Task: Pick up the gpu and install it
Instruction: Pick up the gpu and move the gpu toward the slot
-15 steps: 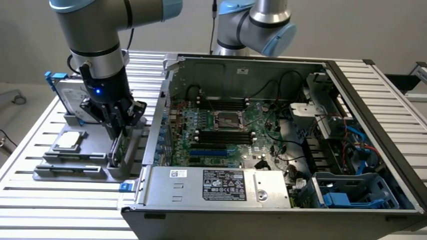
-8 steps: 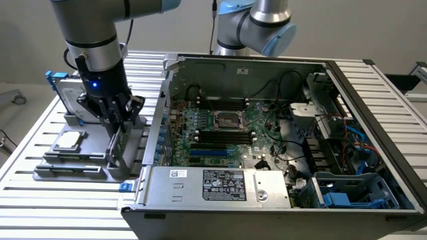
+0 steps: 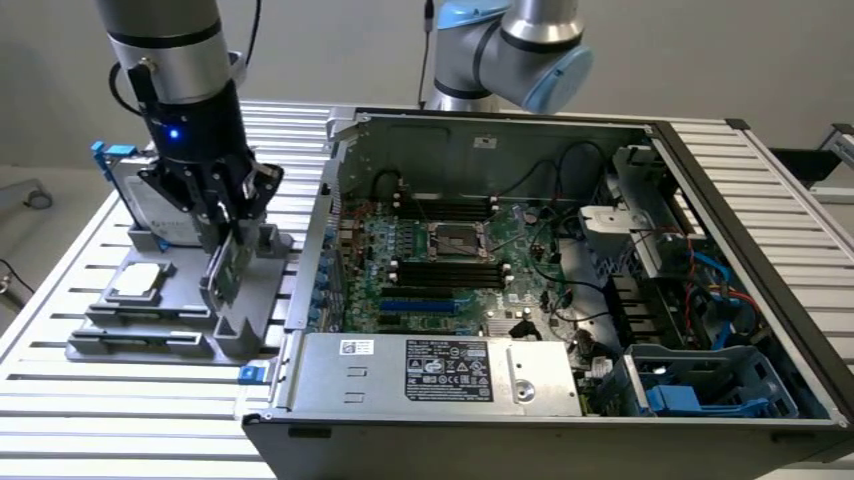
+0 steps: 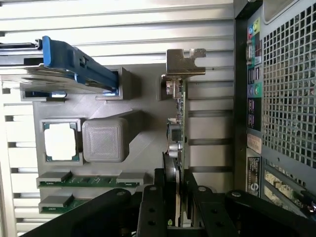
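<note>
Pick-up step: pincer [image 4: 175,180] half-closed, apparently clamping both faces of the graphics card [image 4: 180,118], upright in the grey holder [image 3: 147,335] on the bench [image 3: 80,410], 9 o'clock of the computer case [image 3: 534,430]; calls for a straight lift.

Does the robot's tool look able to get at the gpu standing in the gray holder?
Probably yes. The tool sits right over the gpu, closed on the card from both sides, and nothing in the gray holder seems to block it.
</note>
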You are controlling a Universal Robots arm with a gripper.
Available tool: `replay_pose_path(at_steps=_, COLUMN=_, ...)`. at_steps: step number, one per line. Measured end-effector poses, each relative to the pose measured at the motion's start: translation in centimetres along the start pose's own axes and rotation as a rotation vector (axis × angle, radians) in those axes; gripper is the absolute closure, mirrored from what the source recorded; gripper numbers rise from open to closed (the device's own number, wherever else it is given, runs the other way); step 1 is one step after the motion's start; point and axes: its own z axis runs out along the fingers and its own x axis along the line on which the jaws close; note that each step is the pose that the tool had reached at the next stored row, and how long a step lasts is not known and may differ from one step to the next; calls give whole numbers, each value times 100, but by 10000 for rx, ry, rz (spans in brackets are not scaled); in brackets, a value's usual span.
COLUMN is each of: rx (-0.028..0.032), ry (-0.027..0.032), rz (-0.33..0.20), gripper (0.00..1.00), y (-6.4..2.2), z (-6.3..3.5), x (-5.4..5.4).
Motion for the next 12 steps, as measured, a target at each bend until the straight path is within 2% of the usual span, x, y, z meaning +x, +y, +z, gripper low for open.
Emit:
replay_pose_path(at_steps=9, rx=-1, ry=0, rz=1, gripper=74, y=-3, z=-408, x=17)
replay_pose_path(at_steps=12, rx=-20, ry=0, rz=-6, gripper=74, y=-1, z=-548, x=-35)
